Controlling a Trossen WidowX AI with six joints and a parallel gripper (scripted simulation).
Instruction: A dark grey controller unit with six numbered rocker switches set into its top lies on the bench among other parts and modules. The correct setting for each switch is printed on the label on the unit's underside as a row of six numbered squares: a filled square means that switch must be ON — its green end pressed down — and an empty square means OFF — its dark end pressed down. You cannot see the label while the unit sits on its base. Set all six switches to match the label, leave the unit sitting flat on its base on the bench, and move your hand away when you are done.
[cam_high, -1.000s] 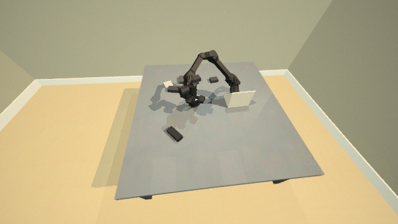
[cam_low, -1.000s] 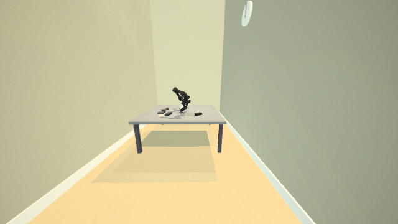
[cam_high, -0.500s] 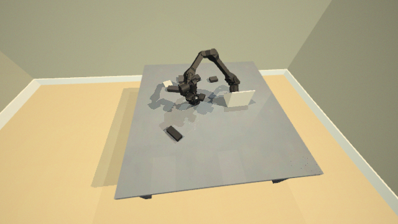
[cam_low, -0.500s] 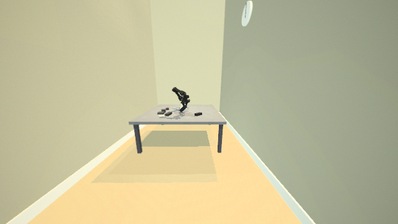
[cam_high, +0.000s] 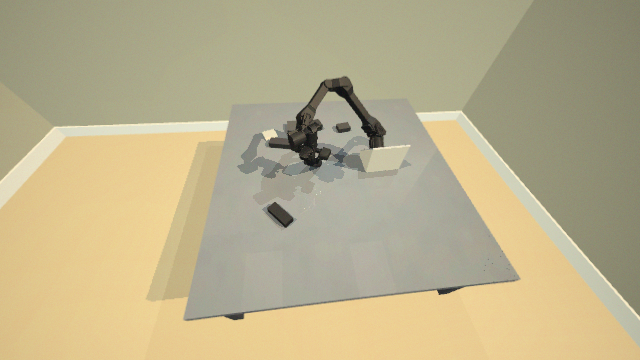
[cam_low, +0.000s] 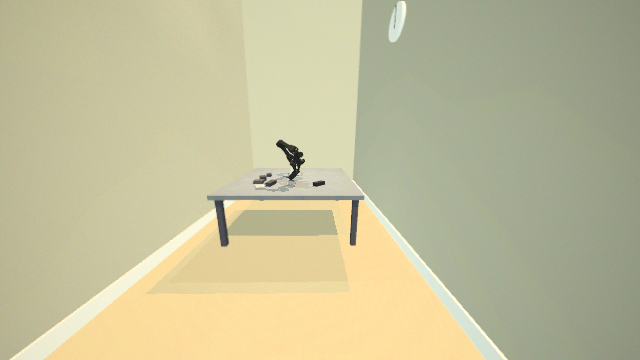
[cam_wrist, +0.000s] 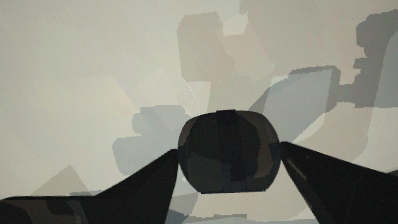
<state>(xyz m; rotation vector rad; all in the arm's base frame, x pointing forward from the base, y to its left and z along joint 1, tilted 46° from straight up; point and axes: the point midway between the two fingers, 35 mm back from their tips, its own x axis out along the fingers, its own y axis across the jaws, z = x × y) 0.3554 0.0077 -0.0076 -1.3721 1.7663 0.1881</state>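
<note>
My gripper (cam_high: 316, 156) (cam_low: 294, 174) (cam_wrist: 227, 151) is low over the middle of the bench. In the wrist view both fingertips meet the sides of a dark, rounded-looking body, the controller unit (cam_wrist: 229, 157), and the gripper is shut on it. The bench shows below and around the unit there. It looks tilted between the fingers, but its exact angle is unclear. No switches or label squares can be read on it in any view. In the top and exterior views the unit is too small and dark to tell from the gripper.
A dark module (cam_high: 280, 215) (cam_low: 319, 183) lies apart on the bench (cam_high: 400, 240). A long dark module (cam_high: 280, 143) (cam_low: 270, 183), a white piece (cam_high: 270, 134) (cam_low: 258, 186) and a small dark block (cam_high: 343, 127) (cam_low: 269, 175) lie farther back. A pale panel (cam_high: 385, 160) stands before the arm.
</note>
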